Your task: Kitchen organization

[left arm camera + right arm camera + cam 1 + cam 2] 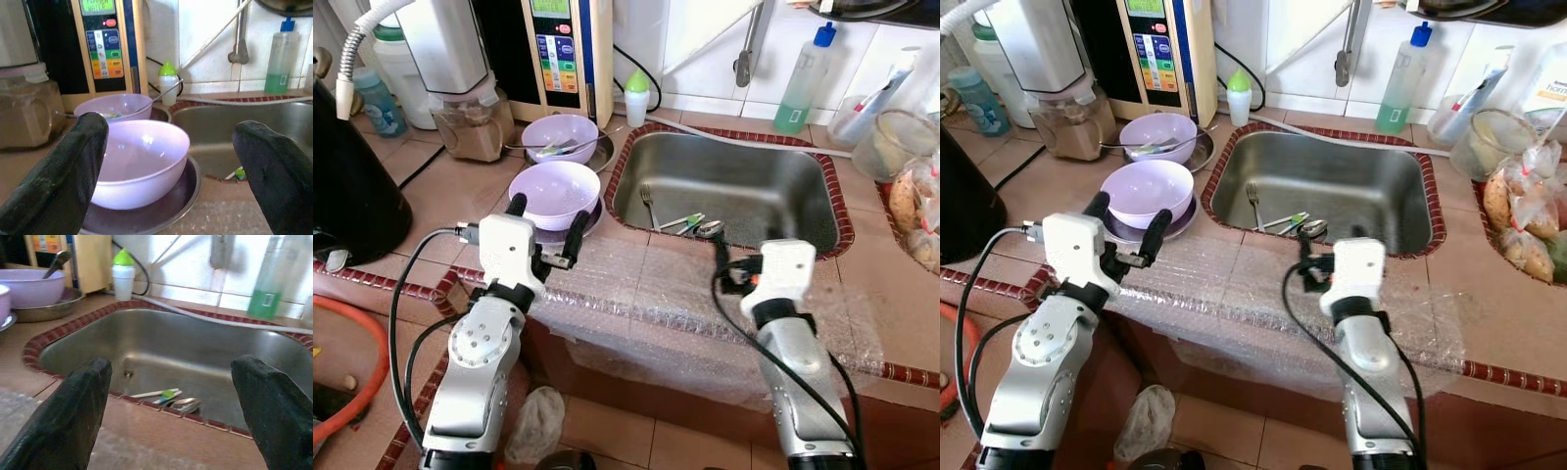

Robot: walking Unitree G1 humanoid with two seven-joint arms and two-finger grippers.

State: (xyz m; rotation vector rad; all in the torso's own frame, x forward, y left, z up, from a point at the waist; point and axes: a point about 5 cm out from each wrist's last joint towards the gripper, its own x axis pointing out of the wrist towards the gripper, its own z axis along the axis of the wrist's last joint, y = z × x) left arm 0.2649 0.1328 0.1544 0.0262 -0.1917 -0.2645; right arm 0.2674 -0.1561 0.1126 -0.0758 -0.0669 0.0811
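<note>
- The left end effector [546, 227] hovers released at the near edge of the worktop [440, 201], its fingers spread on either side of the near bowl [554, 194].
- That bowl sits in a metal plate [161, 215], left of the sink [724, 186]. It looks light, stiff and smooth, likely slippery, so pinching the rim seems safest.
- A far bowl [560, 137] holds a spoon.
- Cutlery [680, 223] lies in the sink: thin, hard, awkward to pinch.
- The right end effector [168, 404] hangs released near the sink's front edge.
</note>
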